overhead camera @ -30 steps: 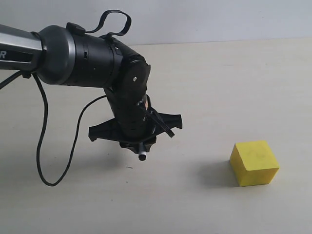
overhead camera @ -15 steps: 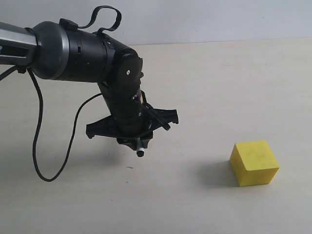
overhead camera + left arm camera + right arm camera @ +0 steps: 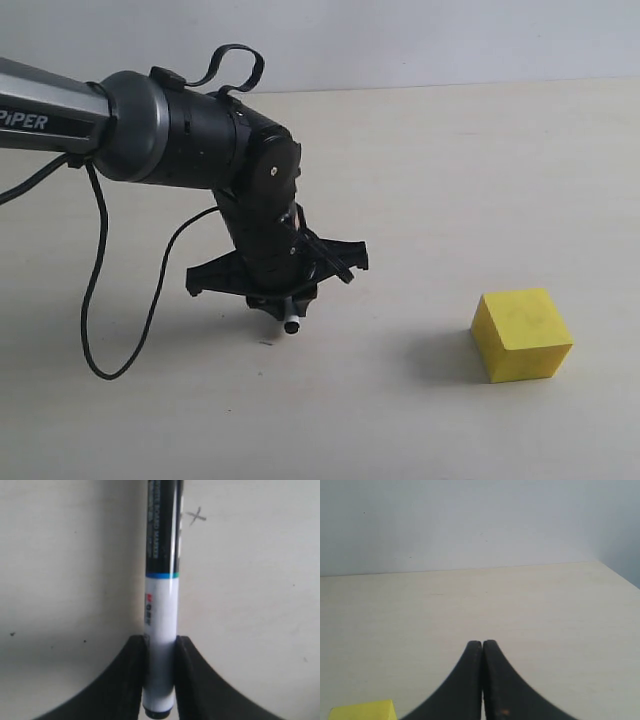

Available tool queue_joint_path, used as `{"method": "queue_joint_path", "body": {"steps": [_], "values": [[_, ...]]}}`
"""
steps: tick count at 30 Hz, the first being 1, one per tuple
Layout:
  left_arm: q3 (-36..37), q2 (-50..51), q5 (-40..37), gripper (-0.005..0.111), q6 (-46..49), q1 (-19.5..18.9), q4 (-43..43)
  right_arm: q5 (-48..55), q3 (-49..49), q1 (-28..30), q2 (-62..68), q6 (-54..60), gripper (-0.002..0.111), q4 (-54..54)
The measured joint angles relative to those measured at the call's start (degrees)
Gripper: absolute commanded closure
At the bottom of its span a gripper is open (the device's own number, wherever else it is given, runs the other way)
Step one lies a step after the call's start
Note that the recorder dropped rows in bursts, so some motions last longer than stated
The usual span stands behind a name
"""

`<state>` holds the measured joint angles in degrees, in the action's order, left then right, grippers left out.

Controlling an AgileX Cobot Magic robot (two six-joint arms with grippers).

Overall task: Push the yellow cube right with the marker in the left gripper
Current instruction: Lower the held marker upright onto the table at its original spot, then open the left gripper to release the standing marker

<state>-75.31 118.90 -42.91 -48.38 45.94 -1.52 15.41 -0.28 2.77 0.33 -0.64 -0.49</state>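
Note:
The yellow cube (image 3: 521,334) rests on the pale table at the lower right of the exterior view, well apart from the arm. My left gripper (image 3: 286,304) points down at the table left of the cube and is shut on the marker (image 3: 291,321), whose end pokes out just above the surface. In the left wrist view the jaws (image 3: 160,642) clamp the white barrel of the marker (image 3: 161,615), and its black part reaches out over the table. My right gripper (image 3: 482,644) is shut with nothing in it; a corner of the cube (image 3: 362,711) shows beside it.
A black cable (image 3: 92,300) hangs in a loop from the left arm down to the table. A small pen-drawn cross (image 3: 196,515) marks the tabletop near the marker. A pale wall (image 3: 450,40) bounds the table's far edge.
The left arm drifted slightly left and up, then came back right and down to about where it began, marker still held. The cube has not moved.

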Motion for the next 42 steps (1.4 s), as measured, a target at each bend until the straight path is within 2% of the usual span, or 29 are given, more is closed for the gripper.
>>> {"method": "queue_joint_path", "body": {"steps": [4,7,31,42], "values": [[0.0,0.0,0.39,0.08,0.0,0.0,0.0,0.0,0.0,0.0,0.0,0.0,0.108,0.0],[0.0,0.0,0.43,0.077,0.0,0.0,0.0,0.0,0.0,0.0,0.0,0.0,0.108,0.0],[0.0,-0.25,0.05,0.077,3.21,0.0,0.0,0.0,0.0,0.0,0.0,0.0,0.108,0.0],[0.0,-9.92,-2.0,0.078,13.27,0.0,0.0,0.0,0.0,0.0,0.0,0.0,0.108,0.0]]}}
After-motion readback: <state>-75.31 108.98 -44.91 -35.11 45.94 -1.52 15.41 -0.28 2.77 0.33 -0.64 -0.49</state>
